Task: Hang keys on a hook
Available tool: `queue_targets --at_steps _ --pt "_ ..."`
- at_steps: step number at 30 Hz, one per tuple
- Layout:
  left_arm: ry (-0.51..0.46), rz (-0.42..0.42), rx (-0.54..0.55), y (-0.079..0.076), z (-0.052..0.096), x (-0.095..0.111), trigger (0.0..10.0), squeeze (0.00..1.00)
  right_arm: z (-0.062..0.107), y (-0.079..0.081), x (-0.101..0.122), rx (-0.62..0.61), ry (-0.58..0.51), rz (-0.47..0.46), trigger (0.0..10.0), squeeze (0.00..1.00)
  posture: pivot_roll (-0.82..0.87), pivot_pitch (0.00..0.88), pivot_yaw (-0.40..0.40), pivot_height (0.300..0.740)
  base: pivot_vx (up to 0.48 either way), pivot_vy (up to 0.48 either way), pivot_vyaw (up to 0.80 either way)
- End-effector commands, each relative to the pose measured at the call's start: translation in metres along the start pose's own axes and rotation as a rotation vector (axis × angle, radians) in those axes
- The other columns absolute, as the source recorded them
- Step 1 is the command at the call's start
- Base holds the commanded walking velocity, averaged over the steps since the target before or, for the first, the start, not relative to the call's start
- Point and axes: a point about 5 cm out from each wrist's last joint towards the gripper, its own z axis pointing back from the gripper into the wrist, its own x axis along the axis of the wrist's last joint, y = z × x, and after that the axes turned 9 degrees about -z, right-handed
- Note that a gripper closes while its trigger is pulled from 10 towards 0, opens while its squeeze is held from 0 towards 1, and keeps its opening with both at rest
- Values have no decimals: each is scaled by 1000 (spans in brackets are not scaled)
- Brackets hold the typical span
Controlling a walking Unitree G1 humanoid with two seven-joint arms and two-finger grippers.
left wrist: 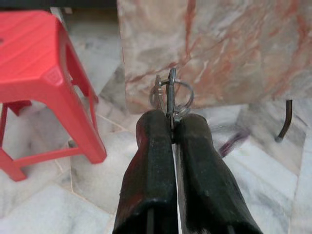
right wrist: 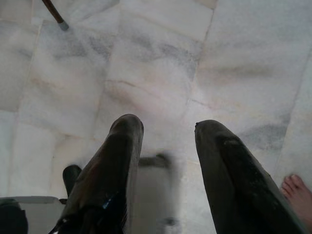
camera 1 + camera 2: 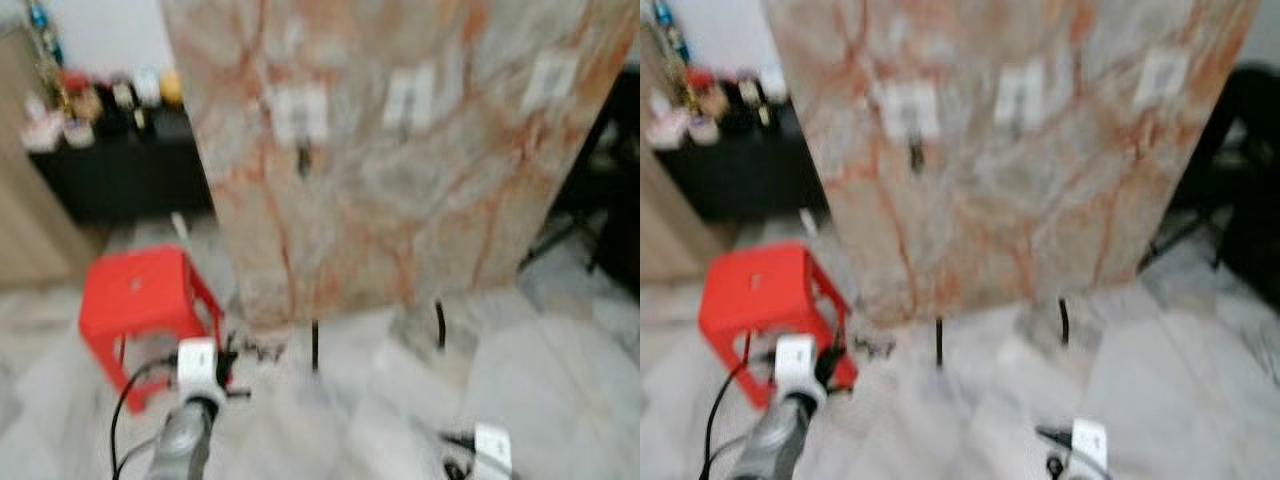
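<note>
The left end effector (image 1: 171, 119) is clamped on the keys (image 1: 170, 95), pinching only the ring edge between its fingertips, held well above the floor (image 3: 330, 400) beside the red stool (image 3: 140, 290) and well below the hooks (image 3: 303, 160) on the marble panel (image 3: 400, 150). With so thin a hold, the ring could twist or slip out as the arm lifts, and the blurred head views suggest the robot may misjudge the hook. The right end effector (image 2: 168, 129) hangs open and empty over the floor.
</note>
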Motion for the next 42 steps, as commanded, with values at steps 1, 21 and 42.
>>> queue_targets --at_steps 1,21,42 --pt "-20 0 -13 -4 -2 5 10000 0 0 -5 2 -16 -3 -2 10000 0 -17 8 45 740 0 -480 0" --pt "-89 -4 -57 -8 1 14 10000 0 0 -7 1 -28 9 14 10000 0 -13 9 42 740 59 -42 -374" --pt "-93 -19 -111 -20 1 16 10000 0 0 -7 1 -35 5 4 10000 0 -22 15 47 740 352 0 -295"
